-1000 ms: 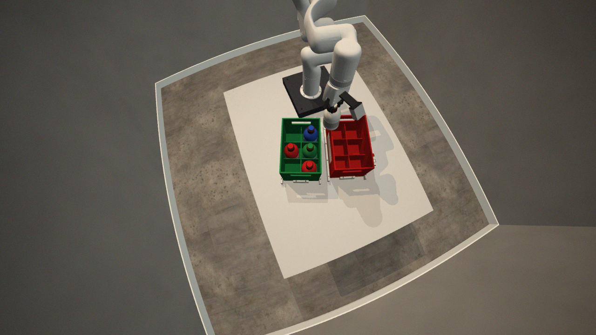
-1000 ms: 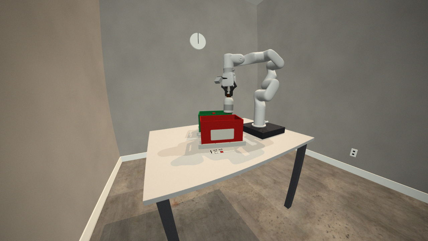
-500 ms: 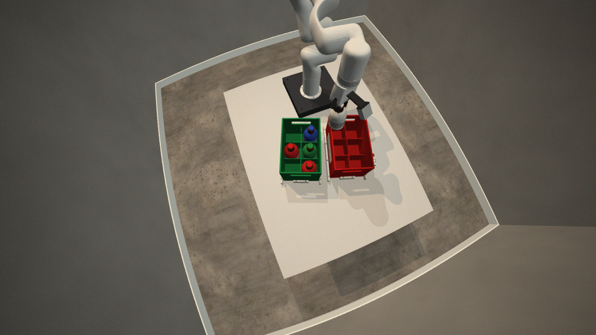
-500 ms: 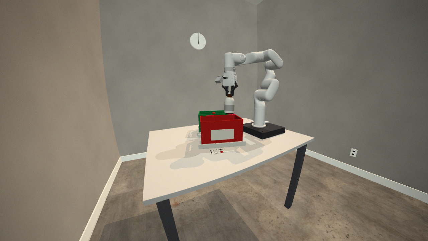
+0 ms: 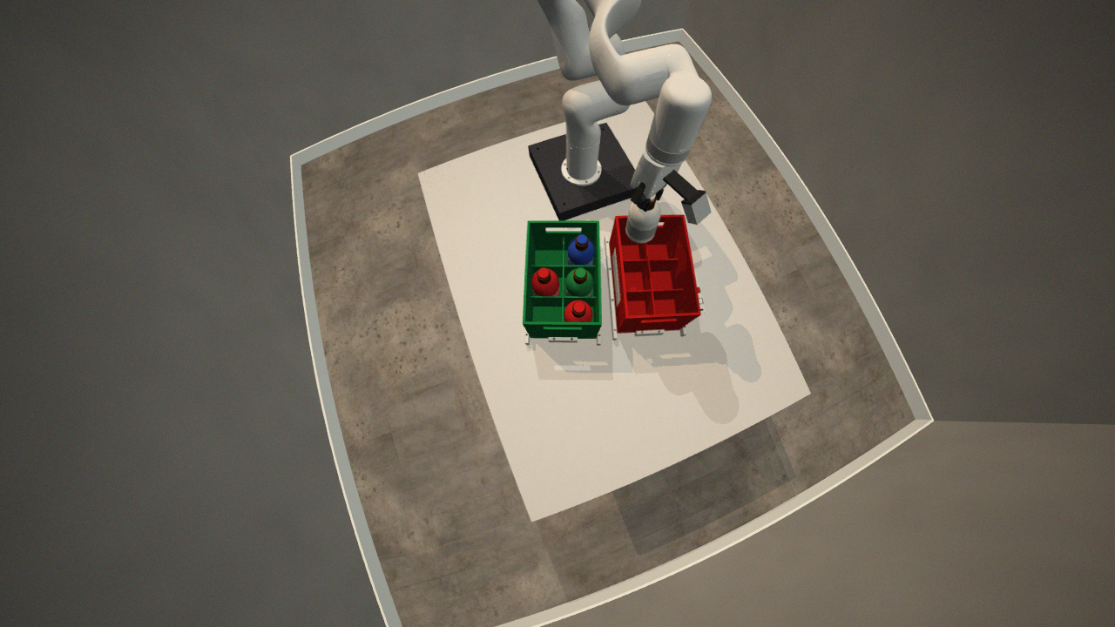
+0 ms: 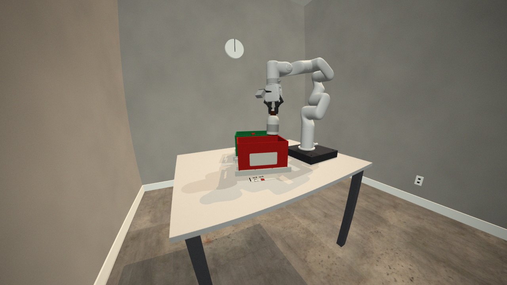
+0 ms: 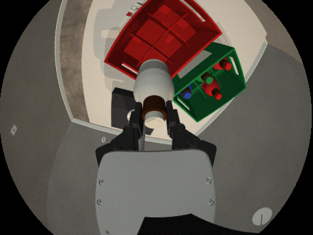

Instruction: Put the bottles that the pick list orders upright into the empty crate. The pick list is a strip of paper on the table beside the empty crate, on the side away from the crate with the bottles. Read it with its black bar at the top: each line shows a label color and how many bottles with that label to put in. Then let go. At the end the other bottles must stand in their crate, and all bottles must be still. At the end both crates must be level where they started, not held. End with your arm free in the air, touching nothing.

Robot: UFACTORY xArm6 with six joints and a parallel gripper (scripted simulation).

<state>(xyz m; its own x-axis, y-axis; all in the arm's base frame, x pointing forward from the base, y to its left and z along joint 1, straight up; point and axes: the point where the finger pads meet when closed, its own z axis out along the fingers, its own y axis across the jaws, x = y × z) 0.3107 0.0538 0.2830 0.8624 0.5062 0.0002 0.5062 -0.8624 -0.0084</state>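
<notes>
My gripper (image 6: 273,110) is shut on the brown-capped neck of a white bottle (image 6: 272,124), which hangs upright over the far end of the empty red crate (image 5: 653,274). The bottle also shows in the overhead view (image 5: 643,224) and in the wrist view (image 7: 153,85), where the fingers grip its neck. Its label color is hidden. The green crate (image 5: 561,276) beside it holds two red-capped bottles (image 5: 543,281) (image 5: 577,311), a green-capped bottle (image 5: 579,279) and a blue-capped bottle (image 5: 580,248), all upright. The pick list (image 6: 258,179) lies on the table in front of the red crate.
The robot's black base plate (image 5: 580,180) stands just to the right of both crates. The red crate (image 6: 262,152) has a white panel on its near side and sits on a grey frame. The table edge lies well beyond the crates.
</notes>
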